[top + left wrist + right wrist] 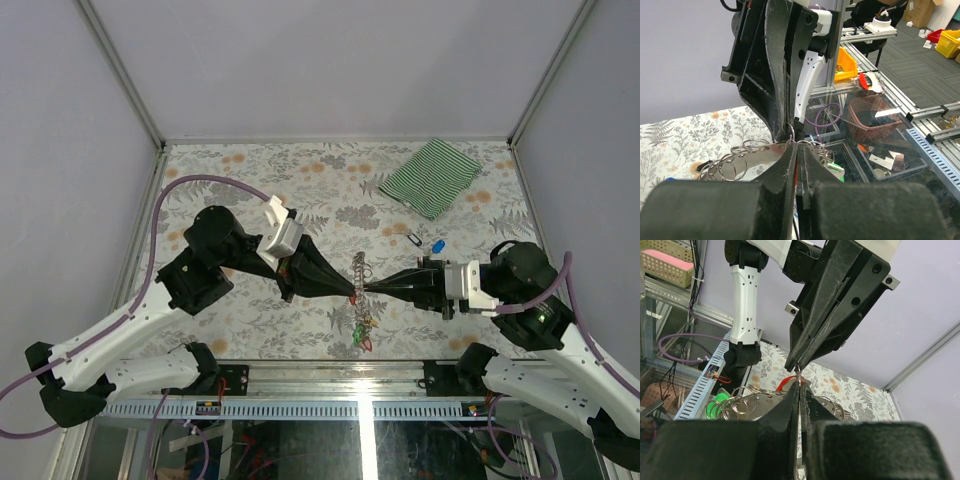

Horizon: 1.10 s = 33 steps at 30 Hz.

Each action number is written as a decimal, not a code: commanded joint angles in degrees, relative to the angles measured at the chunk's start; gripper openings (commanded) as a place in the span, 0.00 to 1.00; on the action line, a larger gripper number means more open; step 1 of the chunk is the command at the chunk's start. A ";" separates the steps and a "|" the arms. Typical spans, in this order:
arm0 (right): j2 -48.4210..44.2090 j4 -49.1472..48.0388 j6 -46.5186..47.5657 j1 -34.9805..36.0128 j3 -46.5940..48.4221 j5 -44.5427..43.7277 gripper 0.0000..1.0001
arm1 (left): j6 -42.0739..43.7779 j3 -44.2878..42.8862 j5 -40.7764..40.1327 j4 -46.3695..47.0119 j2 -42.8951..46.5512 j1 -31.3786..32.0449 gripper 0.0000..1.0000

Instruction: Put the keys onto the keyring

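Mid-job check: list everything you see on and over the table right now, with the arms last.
Grey metal keyring of coiled links: one, grey, mid-table, pinched from both sides.
Tagged keys on it: count unclear, green and red tags showing, hanging below the gripper tips.
Blue-tagged key: one, blue, loose on the table right of centre.
Dark-tagged key: one, dark, loose just beside the blue one.
Striped cloth: one, green and white, far right part of the table.
Floral table top: one, pale with grey leaves and orange blooms, under everything.
Left gripper: one, black, shut on the keyring.
Right gripper: one, black, shut on the keyring, tip to tip with the left.
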State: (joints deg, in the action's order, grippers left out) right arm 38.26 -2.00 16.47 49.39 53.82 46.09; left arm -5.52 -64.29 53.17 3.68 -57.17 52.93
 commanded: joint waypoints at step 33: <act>-4.93 -1.16 25.01 0.01 -2.05 0.71 0.00 | 1.79 -1.56 -3.35 0.16 1.46 0.64 0.00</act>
State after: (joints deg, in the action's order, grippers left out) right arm 33.56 1.02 40.21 49.41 51.11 47.57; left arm -5.06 -64.29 48.56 2.70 -56.99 53.32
